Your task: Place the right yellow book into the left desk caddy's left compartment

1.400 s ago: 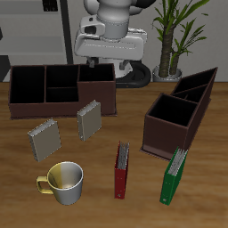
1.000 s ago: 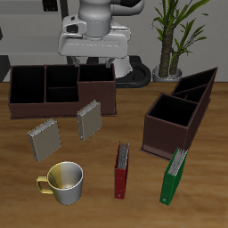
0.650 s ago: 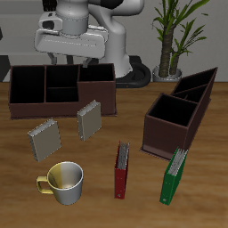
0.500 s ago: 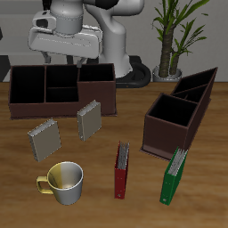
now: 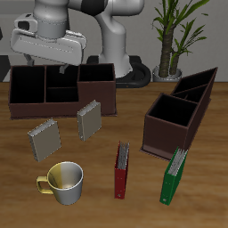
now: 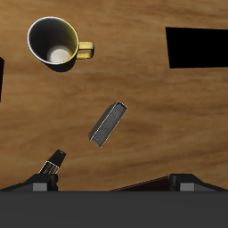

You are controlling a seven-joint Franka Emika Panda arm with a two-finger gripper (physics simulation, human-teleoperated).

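The left yellow book stands tilted on the table behind the mug, and it also shows edge-on in the wrist view. Its twin stands just in front of the wide organiser; in the wrist view only a thin edge of this twin shows. The left desk caddy is the dark slant-topped box, and its left compartment is at the low end. My gripper is open and empty, high above the wide organiser's end and far from the caddy. In the wrist view, my gripper has its jaws wide apart.
A wide low brown organiser stands at the back. A metal mug with a yellow handle sits near the front edge; the mug also shows in the wrist view. A red-spined book and a green book stand near the front.
My gripper has swung steadily sideways along the back of the table, from above the organiser's inner end to above its outer end. Nothing on the table has moved.
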